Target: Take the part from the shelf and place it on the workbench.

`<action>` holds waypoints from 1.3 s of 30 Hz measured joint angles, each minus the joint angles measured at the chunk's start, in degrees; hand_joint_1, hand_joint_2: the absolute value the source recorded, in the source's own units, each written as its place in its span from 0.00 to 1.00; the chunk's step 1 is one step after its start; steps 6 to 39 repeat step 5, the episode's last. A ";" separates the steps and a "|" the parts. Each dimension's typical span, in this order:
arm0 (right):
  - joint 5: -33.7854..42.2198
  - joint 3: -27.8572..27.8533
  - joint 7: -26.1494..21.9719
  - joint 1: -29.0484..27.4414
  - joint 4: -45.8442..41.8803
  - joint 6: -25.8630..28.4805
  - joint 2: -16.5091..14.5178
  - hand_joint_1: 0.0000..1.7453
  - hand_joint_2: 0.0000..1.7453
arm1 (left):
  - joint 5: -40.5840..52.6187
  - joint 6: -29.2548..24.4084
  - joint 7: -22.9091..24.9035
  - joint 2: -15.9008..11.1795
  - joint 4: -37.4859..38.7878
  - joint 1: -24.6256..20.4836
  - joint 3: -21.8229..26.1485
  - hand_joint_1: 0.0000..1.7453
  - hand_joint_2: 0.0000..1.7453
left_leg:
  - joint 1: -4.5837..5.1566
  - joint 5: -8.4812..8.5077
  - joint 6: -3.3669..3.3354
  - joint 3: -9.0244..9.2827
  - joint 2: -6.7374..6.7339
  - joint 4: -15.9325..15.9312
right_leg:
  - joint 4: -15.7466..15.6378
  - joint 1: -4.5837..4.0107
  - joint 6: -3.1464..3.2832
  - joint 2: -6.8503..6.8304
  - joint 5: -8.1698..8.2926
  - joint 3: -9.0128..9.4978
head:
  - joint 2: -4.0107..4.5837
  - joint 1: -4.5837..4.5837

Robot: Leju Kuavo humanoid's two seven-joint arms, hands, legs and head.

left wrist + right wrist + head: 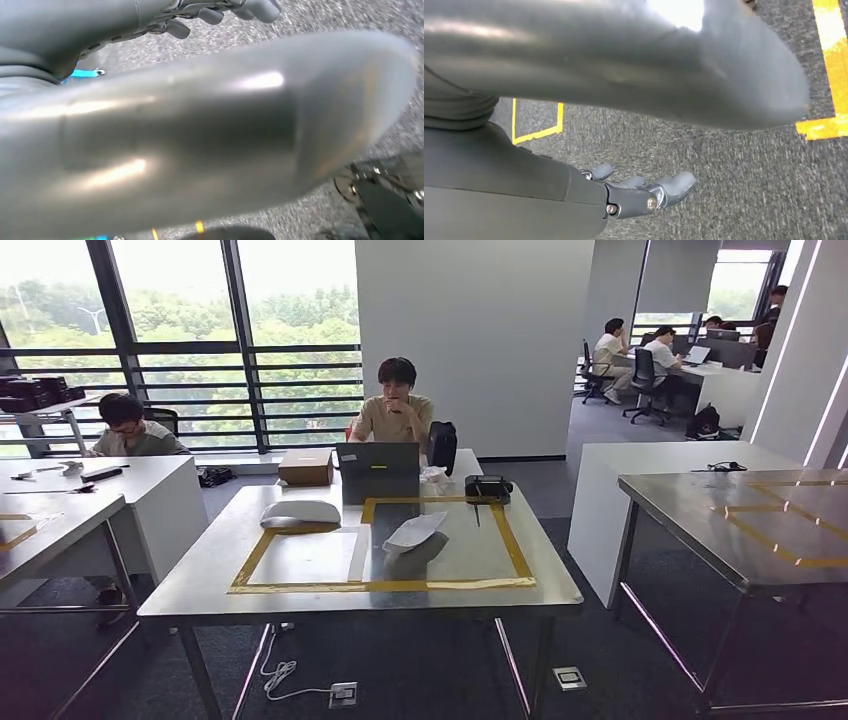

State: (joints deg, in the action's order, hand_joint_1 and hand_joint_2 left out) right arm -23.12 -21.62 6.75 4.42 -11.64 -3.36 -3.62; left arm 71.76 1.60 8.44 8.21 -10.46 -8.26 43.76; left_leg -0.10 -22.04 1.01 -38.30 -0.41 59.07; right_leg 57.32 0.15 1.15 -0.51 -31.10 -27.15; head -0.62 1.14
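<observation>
Workbench (200,585) bears two parts (300,512), laptop (378,472), box (306,467).

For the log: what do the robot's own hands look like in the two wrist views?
The left hand has smooth, rounded light-grey fingers beside a grey cover, with a small blue tab near it. The right hand shows a dark grey cover, metal knuckle hardware with visible screws, and rounded grey fingertips.

Yellow tape (380,585) frames the workbench (200,580) (silver-grey metal top, white parts (300,512)).
</observation>
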 joint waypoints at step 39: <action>-1.33 1.09 -0.51 0.98 0.06 0.09 -1.10 0.00 1.00 | 1.00 0.34 -0.05 0.09 0.04 -0.37 -1.07 0.00 0.00 | -0.31 -11.68 1.45 -3.04 0.28 13.15 | -0.05 0.23 0.82 -0.21 3.59 -3.97 | 0.01 0.09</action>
